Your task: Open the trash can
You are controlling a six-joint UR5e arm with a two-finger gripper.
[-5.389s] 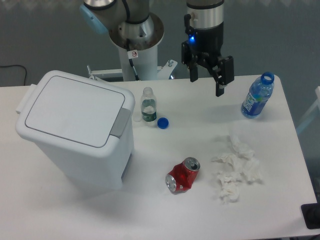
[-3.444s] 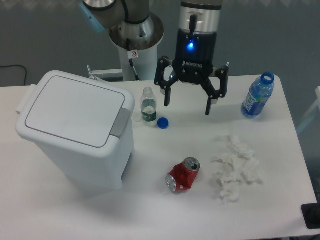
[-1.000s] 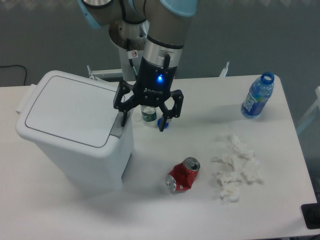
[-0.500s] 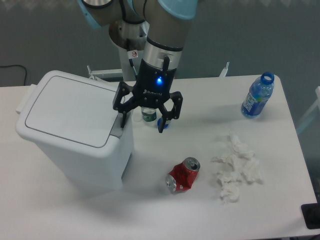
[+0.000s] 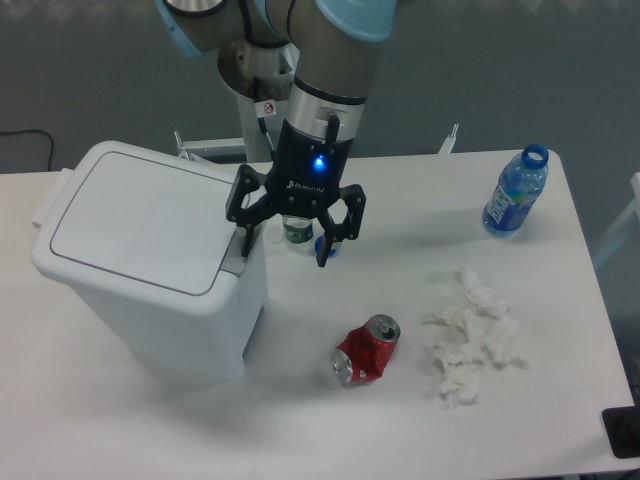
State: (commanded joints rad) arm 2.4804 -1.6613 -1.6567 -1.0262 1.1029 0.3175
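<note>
The jaws of the gripper [image 5: 284,243] are spread wide and nothing is held between them. One fingertip [image 5: 244,243] is set on or just over the grey push-button tab [image 5: 236,257] at the right edge of the trash can [image 5: 150,270], which stands at the left of the worktop [image 5: 320,420] with its flat lid [image 5: 145,221] shut. The other finger hangs over bare worktop, close to the blue cap [image 5: 331,245] and the small clear bottle [image 5: 294,229], which is largely hidden behind the gripper.

A slip is judged possible if the press lands on the tab's rim, so that the fingertip skids off without the latch being released. A hard downward push near the bin's edge could also tip or shift the light bin. The free finger could knock the small bottle or the cap.

A crushed red soda can [image 5: 366,351], crumpled tissue [image 5: 472,339] and an open blue water bottle [image 5: 515,191] lie to the right on the white worktop. Behind, a grey floor and the arm's pedestal [image 5: 268,112] are seen.
</note>
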